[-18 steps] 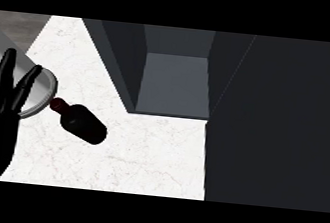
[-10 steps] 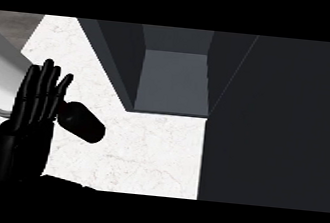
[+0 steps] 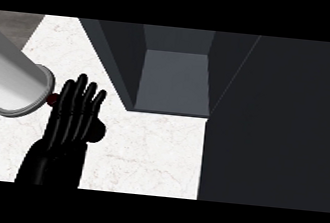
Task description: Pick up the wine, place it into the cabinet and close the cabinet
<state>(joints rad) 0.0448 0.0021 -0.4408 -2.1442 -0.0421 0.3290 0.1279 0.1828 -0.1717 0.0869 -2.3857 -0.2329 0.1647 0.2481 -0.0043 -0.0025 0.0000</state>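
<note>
The wine bottle (image 3: 99, 130) is dark with a red cap (image 3: 52, 99) and lies on the white marble counter (image 3: 149, 157), left of the cabinet. My right hand (image 3: 72, 119) is over it with its fingers straight and pointing away from me, and it hides most of the bottle. Only the cap and a bit of the body's right side show. I cannot tell whether the hand touches the bottle. The grey cabinet (image 3: 172, 81) stands open at the back, its inside bare. My left hand is out of sight.
A pale grey cylindrical object stands on the counter at the left. A large dark cabinet panel (image 3: 281, 125) fills the right side. Bare counter lies between the bottle and the cabinet front.
My right hand has moved from the left edge to the right and now covers the bottle. The bottle has stayed where it lay.
</note>
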